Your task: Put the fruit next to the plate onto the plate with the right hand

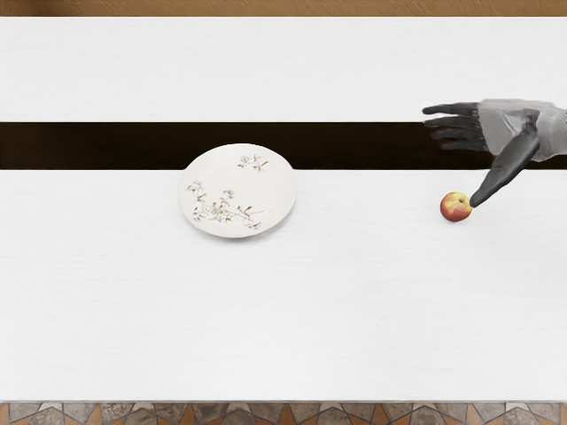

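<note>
Now your right hand (483, 133) hangs open by the apple (455, 206).
1 finger reaches its edge; the plate (276, 202) lies well apart.

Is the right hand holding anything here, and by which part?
Nothing is held. The open right hand has one fingertip at the apple, which sits on the table.

Right hand (483, 131) hovers, fingers (447, 110) spread and relaxed
</note>
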Controlling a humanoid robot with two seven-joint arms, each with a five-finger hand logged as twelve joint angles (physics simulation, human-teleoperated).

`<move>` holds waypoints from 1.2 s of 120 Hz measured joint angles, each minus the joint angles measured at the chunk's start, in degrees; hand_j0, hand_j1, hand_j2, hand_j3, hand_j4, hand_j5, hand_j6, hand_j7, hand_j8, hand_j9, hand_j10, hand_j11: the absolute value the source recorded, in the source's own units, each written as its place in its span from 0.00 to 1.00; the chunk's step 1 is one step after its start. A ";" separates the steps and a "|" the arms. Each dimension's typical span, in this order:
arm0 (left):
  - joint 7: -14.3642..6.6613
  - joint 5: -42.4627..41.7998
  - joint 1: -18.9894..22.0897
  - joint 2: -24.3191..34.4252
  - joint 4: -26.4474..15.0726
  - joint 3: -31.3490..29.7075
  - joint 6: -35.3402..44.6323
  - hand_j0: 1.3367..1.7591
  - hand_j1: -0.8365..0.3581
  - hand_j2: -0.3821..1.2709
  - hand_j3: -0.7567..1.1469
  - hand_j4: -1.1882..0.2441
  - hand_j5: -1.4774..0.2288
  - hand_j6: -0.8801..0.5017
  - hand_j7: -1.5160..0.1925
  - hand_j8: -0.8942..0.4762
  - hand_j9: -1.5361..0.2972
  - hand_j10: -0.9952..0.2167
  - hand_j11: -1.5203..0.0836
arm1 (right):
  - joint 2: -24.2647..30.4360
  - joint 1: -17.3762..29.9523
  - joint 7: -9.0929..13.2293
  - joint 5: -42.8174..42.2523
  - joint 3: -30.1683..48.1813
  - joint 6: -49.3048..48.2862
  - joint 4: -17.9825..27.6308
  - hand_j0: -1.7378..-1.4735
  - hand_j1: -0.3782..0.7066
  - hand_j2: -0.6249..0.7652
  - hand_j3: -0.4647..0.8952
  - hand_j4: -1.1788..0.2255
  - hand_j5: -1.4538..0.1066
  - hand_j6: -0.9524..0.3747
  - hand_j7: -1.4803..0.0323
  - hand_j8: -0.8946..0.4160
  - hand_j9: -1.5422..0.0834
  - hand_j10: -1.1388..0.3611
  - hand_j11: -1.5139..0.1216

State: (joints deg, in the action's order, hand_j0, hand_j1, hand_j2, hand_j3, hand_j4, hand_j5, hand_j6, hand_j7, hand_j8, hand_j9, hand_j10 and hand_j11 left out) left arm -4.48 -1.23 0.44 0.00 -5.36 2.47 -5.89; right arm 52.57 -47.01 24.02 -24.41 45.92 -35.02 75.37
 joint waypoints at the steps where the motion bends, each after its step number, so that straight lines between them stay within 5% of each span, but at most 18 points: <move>1: 0.00 0.00 0.00 0.00 0.00 0.00 0.00 0.76 0.76 0.26 0.40 0.67 0.69 0.47 0.71 0.48 0.67 0.63 0.76 | 0.28 0.26 0.05 -1.05 0.26 0.00 0.85 0.30 0.07 0.44 0.34 0.81 0.90 0.69 0.95 0.65 0.92 0.73 0.89; 16: 0.00 0.00 0.00 0.00 0.00 0.00 0.00 0.76 0.76 0.26 0.40 0.67 0.69 0.47 0.71 0.48 0.67 0.63 0.76 | 3.20 2.54 0.71 -13.39 0.98 2.42 9.63 0.30 0.07 0.44 0.34 0.81 0.90 0.69 0.94 0.65 0.92 0.73 0.89; 37: 0.00 0.00 0.00 0.00 0.00 0.00 0.00 0.76 0.76 0.26 0.40 0.67 0.69 0.47 0.71 0.48 0.67 0.63 0.76 | 2.92 3.05 2.07 -22.99 -3.55 13.56 13.09 0.30 0.07 0.45 0.34 0.81 0.90 0.68 0.95 0.65 0.92 0.73 0.89; 83: 0.00 0.00 0.00 0.00 0.00 0.00 0.00 0.76 0.76 0.26 0.40 0.67 0.69 0.47 0.71 0.48 0.67 0.63 0.76 | -1.84 2.70 9.94 -30.56 -8.01 22.54 12.03 0.30 0.07 0.45 0.34 0.81 0.90 0.68 0.94 0.65 0.92 0.73 0.89; 144: 0.00 -0.01 0.00 0.00 0.00 0.00 0.00 0.76 0.76 0.26 0.40 0.67 0.69 0.47 0.71 0.48 0.67 0.63 0.76 | -10.11 2.44 10.97 -36.33 -9.87 31.05 10.37 0.30 0.08 0.44 0.34 0.80 0.89 0.68 0.94 0.64 0.91 0.73 0.89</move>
State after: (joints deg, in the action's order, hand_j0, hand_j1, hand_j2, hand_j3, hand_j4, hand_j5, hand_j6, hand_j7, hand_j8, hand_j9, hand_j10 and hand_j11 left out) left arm -4.48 -1.24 0.44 0.00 -5.36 2.47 -5.89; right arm 42.46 -44.56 34.99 -60.74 36.05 -3.97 85.75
